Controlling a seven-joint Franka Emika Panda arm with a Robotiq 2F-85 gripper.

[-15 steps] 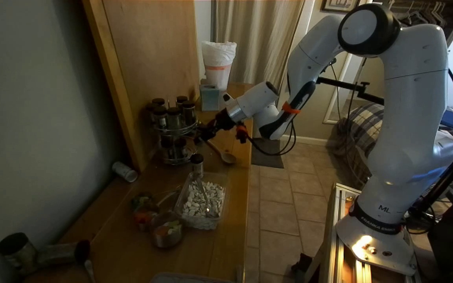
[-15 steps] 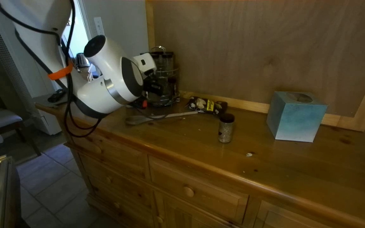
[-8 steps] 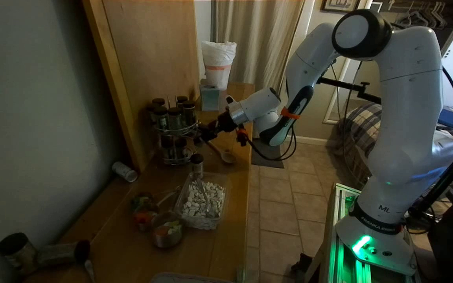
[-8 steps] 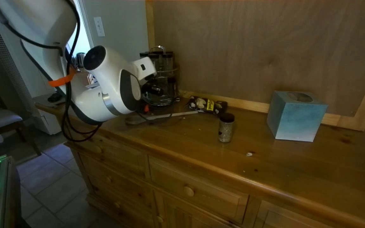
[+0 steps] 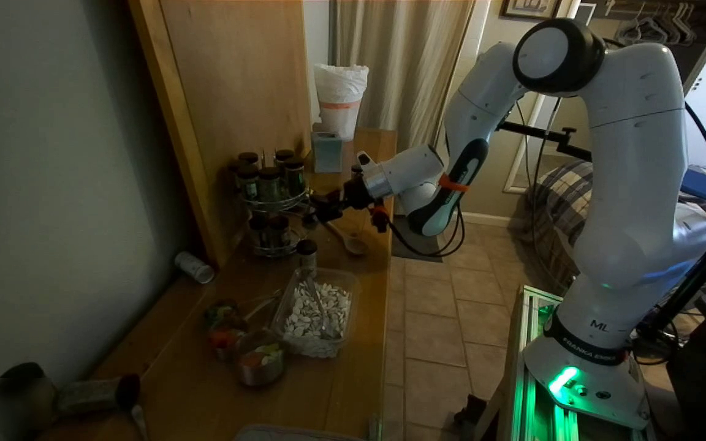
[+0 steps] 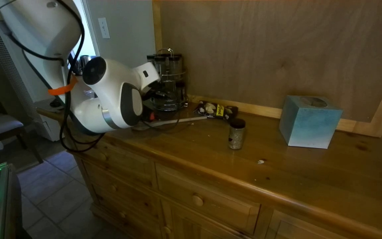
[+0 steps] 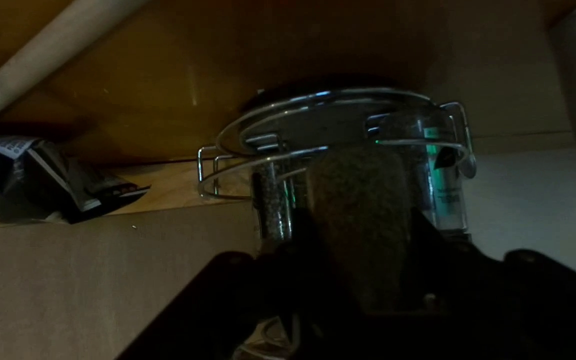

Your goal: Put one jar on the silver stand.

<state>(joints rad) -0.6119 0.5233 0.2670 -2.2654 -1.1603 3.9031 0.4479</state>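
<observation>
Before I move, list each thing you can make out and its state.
held jar: clamped; seated on a tier or lifted, unclear
gripper: shut on held jar
silver stand: upright, jars on both tiers
dark bag: lying; sealed or open, unclear
jar near the bag: upright, capped
tissue box: upright
plastic tub: uncovered, holding pale pieces
wooden spoon: lying flat
white canister: on its side
drawers: shut
base light: glowing green
</observation>
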